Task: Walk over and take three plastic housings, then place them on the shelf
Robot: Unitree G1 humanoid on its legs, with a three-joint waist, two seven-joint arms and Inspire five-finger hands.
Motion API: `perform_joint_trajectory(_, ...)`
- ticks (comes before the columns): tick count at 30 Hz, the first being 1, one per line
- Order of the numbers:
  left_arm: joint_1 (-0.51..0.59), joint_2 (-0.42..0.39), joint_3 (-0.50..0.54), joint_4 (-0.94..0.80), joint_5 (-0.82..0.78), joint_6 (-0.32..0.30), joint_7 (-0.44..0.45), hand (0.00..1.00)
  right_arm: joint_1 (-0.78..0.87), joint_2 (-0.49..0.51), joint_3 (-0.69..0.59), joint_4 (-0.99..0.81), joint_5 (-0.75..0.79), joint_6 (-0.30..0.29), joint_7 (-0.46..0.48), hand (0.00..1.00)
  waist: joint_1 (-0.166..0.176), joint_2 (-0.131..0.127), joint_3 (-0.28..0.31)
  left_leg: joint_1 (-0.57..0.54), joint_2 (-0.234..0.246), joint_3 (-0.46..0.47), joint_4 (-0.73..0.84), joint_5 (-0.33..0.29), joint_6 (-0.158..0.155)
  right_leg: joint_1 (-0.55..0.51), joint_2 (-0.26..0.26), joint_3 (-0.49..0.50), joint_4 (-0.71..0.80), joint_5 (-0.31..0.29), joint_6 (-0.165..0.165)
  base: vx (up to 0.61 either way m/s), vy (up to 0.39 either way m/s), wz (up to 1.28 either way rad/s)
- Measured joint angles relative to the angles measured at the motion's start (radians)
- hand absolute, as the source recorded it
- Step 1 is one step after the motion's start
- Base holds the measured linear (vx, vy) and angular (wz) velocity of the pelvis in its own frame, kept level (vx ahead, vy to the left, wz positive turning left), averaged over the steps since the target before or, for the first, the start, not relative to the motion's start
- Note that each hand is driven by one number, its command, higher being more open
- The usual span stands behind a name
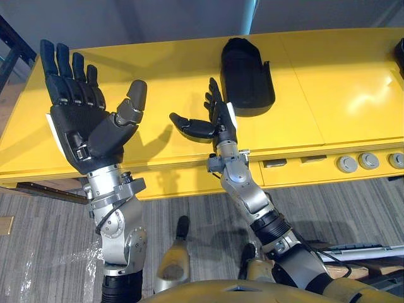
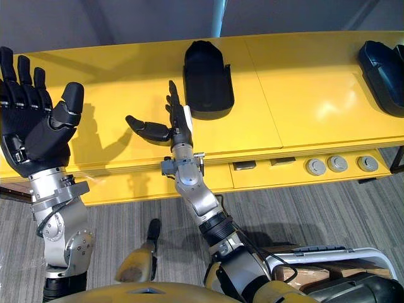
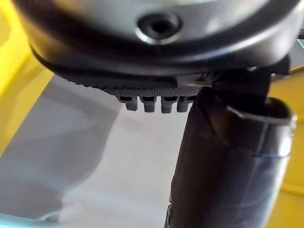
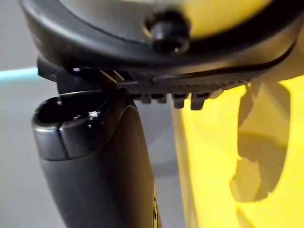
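Over yellow table (image 1: 328,95); left hand (image 1: 85,123), right hand (image 1: 218,120) spread.

No text, label, number or sign can be read on the yellow table (image 1: 334,76) or the black housing (image 1: 246,79).

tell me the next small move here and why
Probably ease the right robot hand forward and down onto the black plastic housing. That hand is open and empty, and the housing lies on the yellow table just ahead of its fingertips, apart from them. The left robot hand is also open, raised farther off to the side. A second housing lies near the table's right end.
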Motion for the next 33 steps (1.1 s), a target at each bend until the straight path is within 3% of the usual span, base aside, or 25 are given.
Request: perform_joint_trajectory(33,0.007,-0.019,-0.062,0.045,0.0,0.02,-0.003,1.0,0.017,0.014,-0.028,0.0,-0.093,0.022,-0.061,1.0,-0.001,0.008,-0.003,0.006,-0.009,0.024,0.0,0.0,0.003,-0.015,-0.011,0.023,0.017,-0.002,0.004,0.0,-0.001,-0.01)
